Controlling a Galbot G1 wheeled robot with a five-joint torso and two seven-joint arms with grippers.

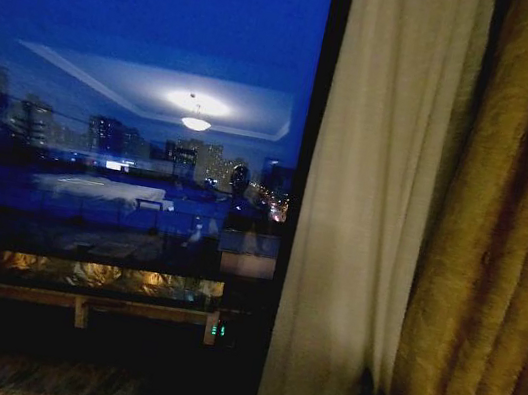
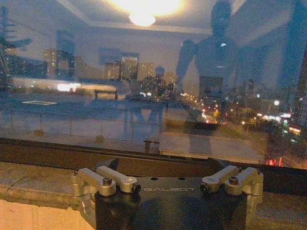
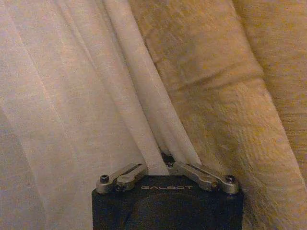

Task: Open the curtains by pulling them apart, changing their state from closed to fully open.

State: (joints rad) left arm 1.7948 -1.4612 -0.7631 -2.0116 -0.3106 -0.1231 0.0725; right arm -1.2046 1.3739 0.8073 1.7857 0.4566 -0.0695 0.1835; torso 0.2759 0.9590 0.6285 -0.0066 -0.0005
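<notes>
A stone window sill (image 2: 33, 184) is seen running along the foot of the dark window frame (image 2: 144, 158) in the left wrist view. Its surface is pale and mottled, and a joint or crack is seen across it near one end. No loose item is seen lying on the stretch that shows. In the head view, the sill (image 1: 31, 377) is made out as a dim band below the glass, reaching to the hanging sheer curtain (image 1: 361, 224); whether the curtain's lower part touches the sill cannot be told.
</notes>
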